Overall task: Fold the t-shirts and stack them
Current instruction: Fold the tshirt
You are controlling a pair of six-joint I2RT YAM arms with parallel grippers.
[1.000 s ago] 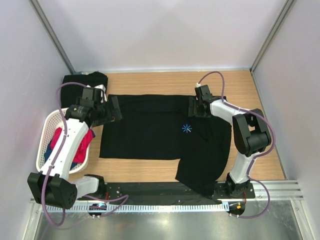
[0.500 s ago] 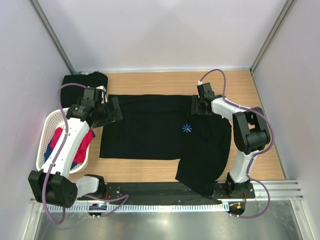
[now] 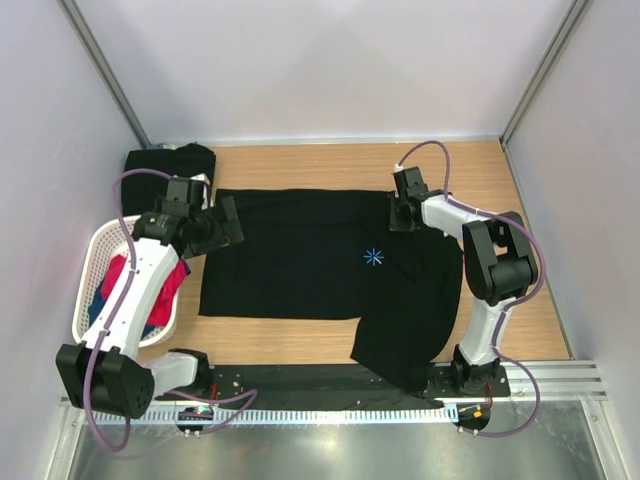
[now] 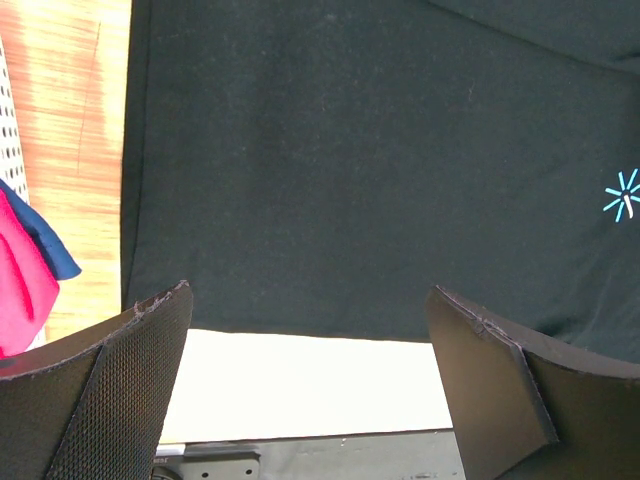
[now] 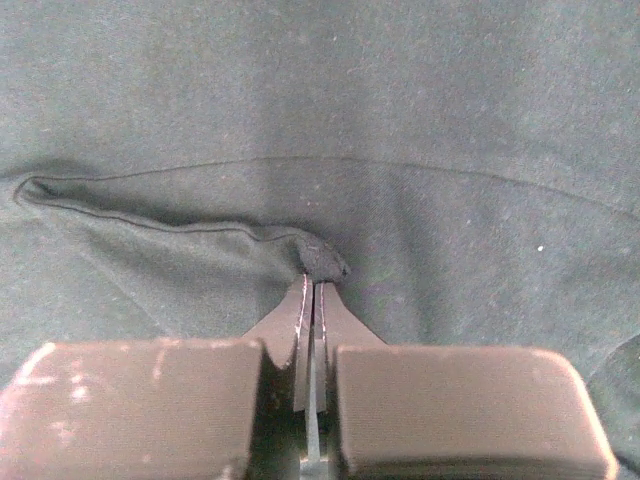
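– Right gripper is closed on a small pinch of the black t-shirt, which lies spread on the surface. Risk?
– Thin hold: cloth may slip out when lifted. Left gripper hangs wide open, empty, over the shirt's left side. Compared with one second earlier, the right jaws are now together, not apart.

I see bright, even light from above in the top view, and the shadows are soft and faint. The black shirt is so dark it shows few folds. In my left wrist view the table glares white. The right wrist's fingers look a bit blurry.
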